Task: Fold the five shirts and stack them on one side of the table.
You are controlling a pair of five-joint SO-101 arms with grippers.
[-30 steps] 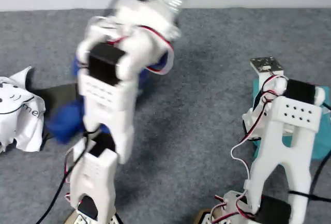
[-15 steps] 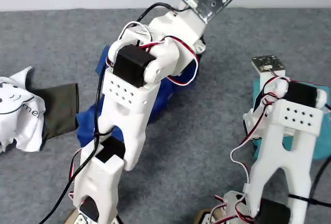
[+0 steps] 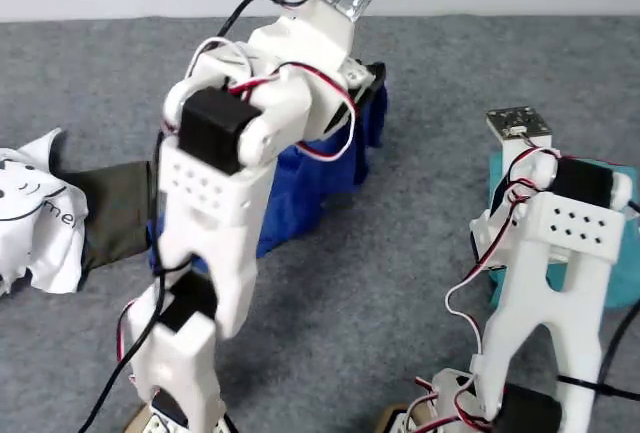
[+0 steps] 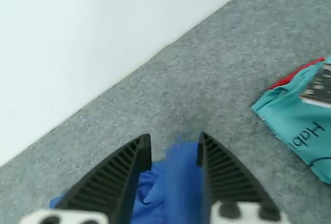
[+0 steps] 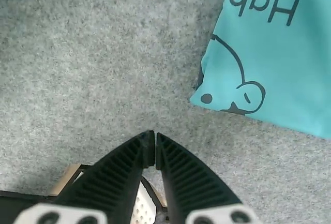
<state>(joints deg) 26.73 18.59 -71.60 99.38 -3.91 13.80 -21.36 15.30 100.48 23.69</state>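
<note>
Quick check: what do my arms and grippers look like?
The left arm and right arm: white plastic shells with rows of small holes, black servo blocks, red, white and black wires. The left gripper and right gripper: black, ridged, tapered fingers.

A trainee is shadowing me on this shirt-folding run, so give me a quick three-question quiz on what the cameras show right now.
1. Fill in: in the high view, the white shirt lies against a ___ shirt.
2. True or false: the left gripper is shut on the blue shirt.
3. Pick one. The right gripper is:
A) shut and empty, beside the teal shirt
B) shut on the teal shirt
C) wide open

Key:
1. dark shirt
2. False: it is part open, though blue cloth sits between its fingers.
3. A
</note>
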